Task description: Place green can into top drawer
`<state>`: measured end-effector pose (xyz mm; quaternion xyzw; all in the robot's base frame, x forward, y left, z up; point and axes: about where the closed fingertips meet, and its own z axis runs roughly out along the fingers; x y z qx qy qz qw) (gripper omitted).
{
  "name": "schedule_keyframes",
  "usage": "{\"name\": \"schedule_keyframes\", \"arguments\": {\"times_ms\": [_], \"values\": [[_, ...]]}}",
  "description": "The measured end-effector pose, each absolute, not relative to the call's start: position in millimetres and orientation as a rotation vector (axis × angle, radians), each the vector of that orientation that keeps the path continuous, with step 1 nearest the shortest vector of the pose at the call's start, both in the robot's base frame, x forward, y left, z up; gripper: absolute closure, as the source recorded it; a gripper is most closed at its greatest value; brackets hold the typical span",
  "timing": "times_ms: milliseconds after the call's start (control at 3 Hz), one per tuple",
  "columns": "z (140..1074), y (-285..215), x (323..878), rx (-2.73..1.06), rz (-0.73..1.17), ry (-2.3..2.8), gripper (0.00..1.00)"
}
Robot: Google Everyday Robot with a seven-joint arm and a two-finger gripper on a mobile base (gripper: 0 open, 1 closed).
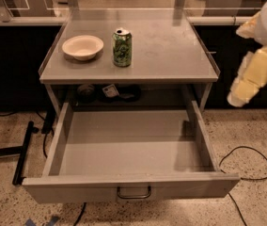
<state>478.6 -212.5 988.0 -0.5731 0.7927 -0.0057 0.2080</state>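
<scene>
The green can (122,47) stands upright on the grey tabletop (171,46), left of centre, with its silver top up. The top drawer (129,147) is pulled fully open below the tabletop and holds nothing; its front panel has a small metal loop handle (134,192). My gripper (239,95) hangs at the end of the cream arm at the right edge of the view, beside the table's right side, well apart from the can and above floor level.
A cream round bowl (82,47) sits on the tabletop just left of the can. Dark objects lie on the shelf behind the drawer (110,92). A black cable (246,164) loops on the speckled floor at right; a black stand base (23,152) lies at left.
</scene>
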Motion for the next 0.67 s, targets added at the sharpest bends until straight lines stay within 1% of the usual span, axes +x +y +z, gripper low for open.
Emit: {"name": "schedule_keyframes", "arguments": {"times_ms": [333,667], "values": [[994,-197,518,-1.502,0.086,2.176,0.0],[996,-169,554,-1.361,0.23,2.138,0.0]]}}
